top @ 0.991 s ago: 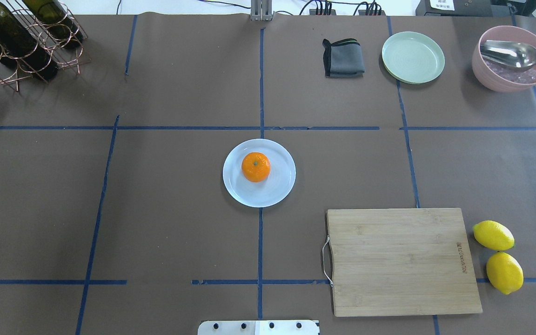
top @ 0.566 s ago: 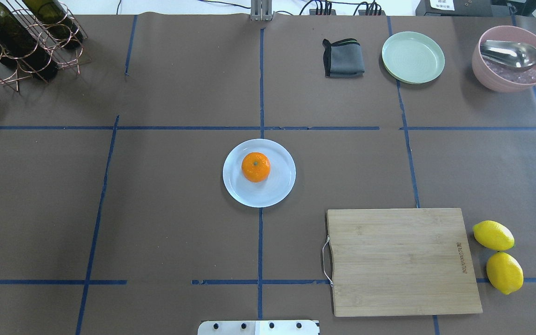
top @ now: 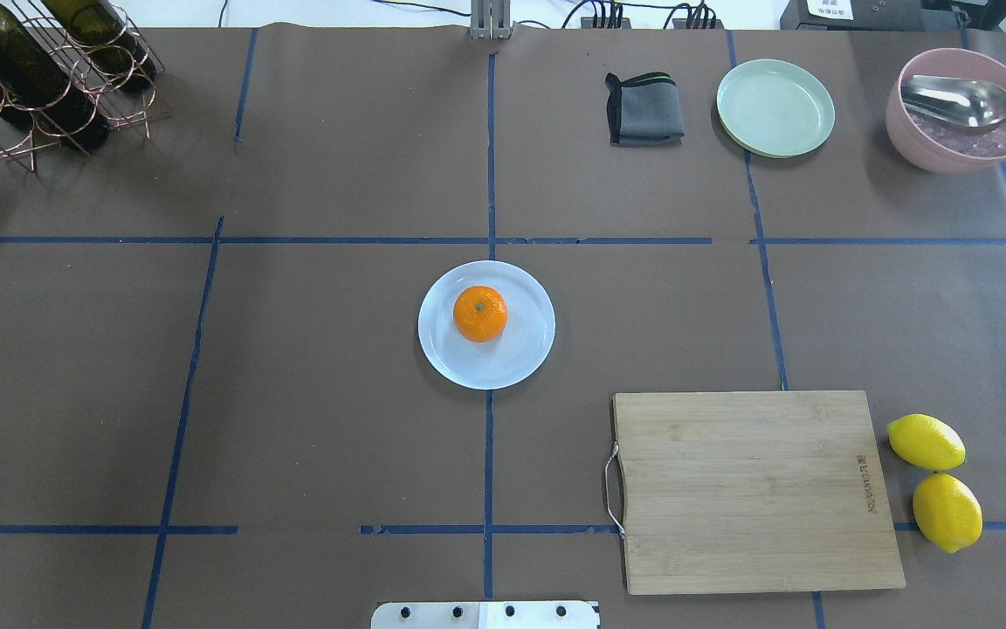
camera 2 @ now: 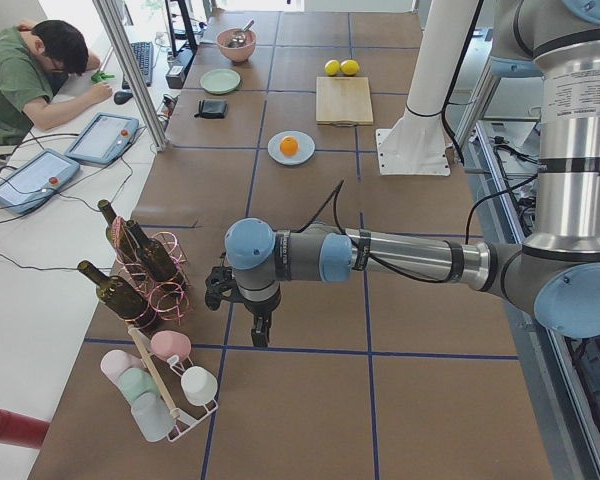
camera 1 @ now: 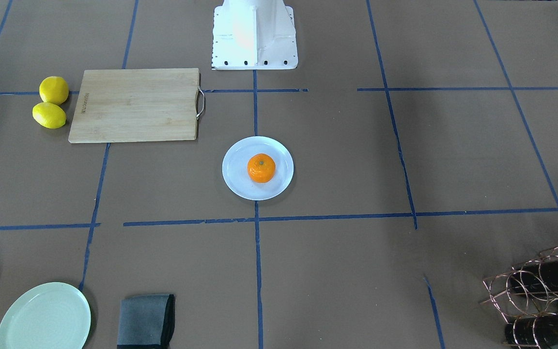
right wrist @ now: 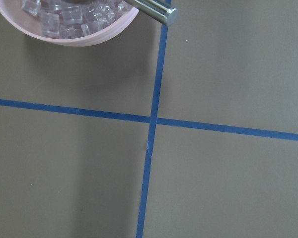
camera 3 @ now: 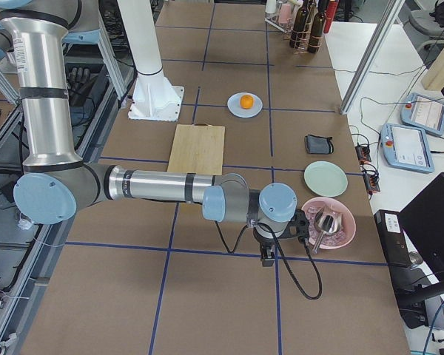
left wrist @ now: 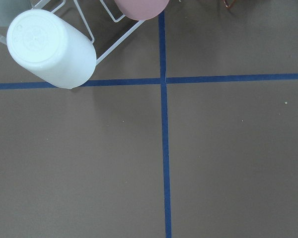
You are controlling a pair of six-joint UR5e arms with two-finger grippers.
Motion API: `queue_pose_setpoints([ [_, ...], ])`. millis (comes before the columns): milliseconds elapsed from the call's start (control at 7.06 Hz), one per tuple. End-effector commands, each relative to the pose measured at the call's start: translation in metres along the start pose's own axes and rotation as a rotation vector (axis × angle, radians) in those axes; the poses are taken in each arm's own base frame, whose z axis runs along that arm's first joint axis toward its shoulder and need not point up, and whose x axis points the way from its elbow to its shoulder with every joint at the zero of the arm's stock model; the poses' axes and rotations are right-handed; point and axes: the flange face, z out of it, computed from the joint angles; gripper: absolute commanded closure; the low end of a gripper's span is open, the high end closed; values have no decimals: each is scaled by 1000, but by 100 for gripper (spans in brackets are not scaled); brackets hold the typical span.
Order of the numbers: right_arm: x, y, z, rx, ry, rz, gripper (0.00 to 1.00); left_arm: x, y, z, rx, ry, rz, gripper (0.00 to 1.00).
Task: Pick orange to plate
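The left gripper (camera 2: 261,335) hangs pointing down over the bench (top: 293,393) at its left end, just beside a rack of cups (camera 2: 165,395) and near a wire rack of bottles (camera 2: 145,265). It shows only in the side view, so I cannot tell how far its jaws stand apart. The right gripper (camera 3: 267,257) hangs the same way at the opposite end, close to a pink bowl (camera 3: 327,222) of ice with a metal spoon in it; its jaw opening cannot be told either. Neither appears to carry anything.

The orange (top: 480,313) lies well apart from both, near the middle of the bench straight out from the robot's base. It rests on the plate (top: 520,358), inside the rim, a little off centre toward the far side, stem dot up. Being round, it has no long axis to line up with.

Neither arm looks clearly nearer. Judging from this, the placing looks done, and no reach toward the fruit seems needed.
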Motion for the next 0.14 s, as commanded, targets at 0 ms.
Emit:
queue_pose_setpoints([
  [0,-2,-1,-2,4,1,-6,0,-4,1,4,-8,3,-9,0],
])
